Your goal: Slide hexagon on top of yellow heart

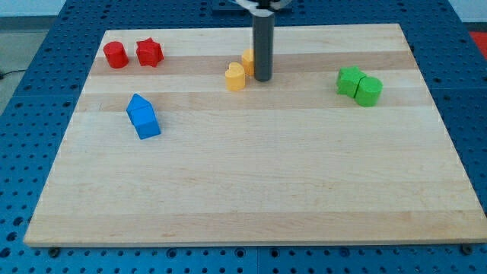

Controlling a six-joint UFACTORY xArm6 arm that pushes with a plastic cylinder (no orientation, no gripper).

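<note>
A yellow heart-like block (236, 77) lies at the board's upper middle. A second yellow block (248, 58) sits just up and right of it, partly hidden behind my rod, so I cannot make out its shape. My tip (263, 79) rests on the board right of the yellow heart, with a small gap, and just below right of the hidden yellow block. A red round block (116, 55) lies at the upper left, with a clear gap to a red star (149, 52).
Two blue blocks (142, 116) lie together at the left. A green star (349, 79) and a green rounded block (369, 90) touch at the upper right. The wooden board (251, 190) ends on a blue perforated table.
</note>
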